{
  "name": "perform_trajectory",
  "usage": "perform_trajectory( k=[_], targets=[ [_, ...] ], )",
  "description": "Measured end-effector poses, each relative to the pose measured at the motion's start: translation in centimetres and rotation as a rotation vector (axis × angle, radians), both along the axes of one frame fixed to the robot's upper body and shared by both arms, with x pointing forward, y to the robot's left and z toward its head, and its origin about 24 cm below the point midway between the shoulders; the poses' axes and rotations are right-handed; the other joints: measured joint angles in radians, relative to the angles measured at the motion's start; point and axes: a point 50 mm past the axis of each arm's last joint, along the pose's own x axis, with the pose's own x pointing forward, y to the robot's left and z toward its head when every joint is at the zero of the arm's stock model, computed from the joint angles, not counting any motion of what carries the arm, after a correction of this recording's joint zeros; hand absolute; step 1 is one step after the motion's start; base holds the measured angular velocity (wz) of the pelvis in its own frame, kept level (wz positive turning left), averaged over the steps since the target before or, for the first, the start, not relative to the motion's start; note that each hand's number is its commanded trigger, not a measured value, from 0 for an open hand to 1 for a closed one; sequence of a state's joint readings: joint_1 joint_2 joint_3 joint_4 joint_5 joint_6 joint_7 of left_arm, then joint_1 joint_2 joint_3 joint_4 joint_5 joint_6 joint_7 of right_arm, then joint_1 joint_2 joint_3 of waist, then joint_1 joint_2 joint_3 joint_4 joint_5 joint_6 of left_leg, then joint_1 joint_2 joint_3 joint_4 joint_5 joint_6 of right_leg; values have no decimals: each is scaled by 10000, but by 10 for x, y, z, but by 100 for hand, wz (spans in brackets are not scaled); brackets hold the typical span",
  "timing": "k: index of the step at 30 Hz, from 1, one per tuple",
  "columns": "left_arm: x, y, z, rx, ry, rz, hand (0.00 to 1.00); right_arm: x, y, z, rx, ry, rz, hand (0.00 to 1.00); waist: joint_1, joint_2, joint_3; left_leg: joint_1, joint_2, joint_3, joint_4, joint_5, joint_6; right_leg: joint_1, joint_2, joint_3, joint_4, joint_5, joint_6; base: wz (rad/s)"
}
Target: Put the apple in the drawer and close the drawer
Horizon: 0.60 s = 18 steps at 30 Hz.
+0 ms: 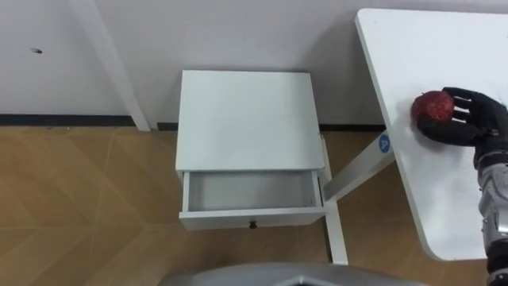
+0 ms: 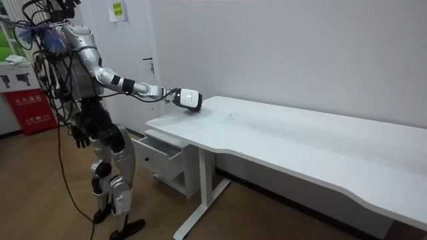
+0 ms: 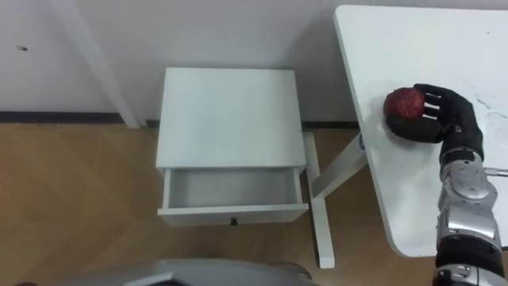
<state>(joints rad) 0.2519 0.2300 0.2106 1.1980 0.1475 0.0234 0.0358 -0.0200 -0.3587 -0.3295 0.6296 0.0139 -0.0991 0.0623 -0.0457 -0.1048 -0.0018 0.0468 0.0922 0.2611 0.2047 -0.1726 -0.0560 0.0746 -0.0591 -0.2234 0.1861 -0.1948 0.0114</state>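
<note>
A dark red apple (image 1: 432, 106) rests near the left edge of the white table (image 1: 429, 48). My right hand (image 1: 468, 119) is stretched out from the right, its fingers and thumb curled round the apple's right side. To my left a white bedside cabinet (image 1: 246, 119) stands against the wall. Its drawer (image 1: 252, 193) is pulled out toward me and its grey inside is bare, with a small dark knob (image 1: 253, 225) on the front. In the room view I stand beside the cabinet, my right arm reaching over the table (image 2: 300, 133). My left hand (image 2: 79, 139) hangs by my hip.
The table's white leg and foot (image 1: 337, 230) stand right beside the drawer's right end. A white slanted post (image 1: 111, 63) meets the wooden floor (image 1: 79, 206) left of the cabinet. A red box (image 2: 30, 107) stands behind me at the room view's left.
</note>
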Motion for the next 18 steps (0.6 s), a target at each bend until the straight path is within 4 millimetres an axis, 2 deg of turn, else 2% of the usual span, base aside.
perform_trajectory(
  k=[13,18],
  targets=[
    [1,0,0,45,-19,-15,0,0,2,-1,-123,132,73,100,-12,-17,10,-22,-18,-155,16,0,1,72,-16,-171,-15,-1,2,3],
    [9,0,0,-56,-191,-170,0,7,9,2,-495,152,690,100,28,-3,3,-177,2,-161,195,-3,5,-25,-46,-253,14,-2,-1,2]
  ],
)
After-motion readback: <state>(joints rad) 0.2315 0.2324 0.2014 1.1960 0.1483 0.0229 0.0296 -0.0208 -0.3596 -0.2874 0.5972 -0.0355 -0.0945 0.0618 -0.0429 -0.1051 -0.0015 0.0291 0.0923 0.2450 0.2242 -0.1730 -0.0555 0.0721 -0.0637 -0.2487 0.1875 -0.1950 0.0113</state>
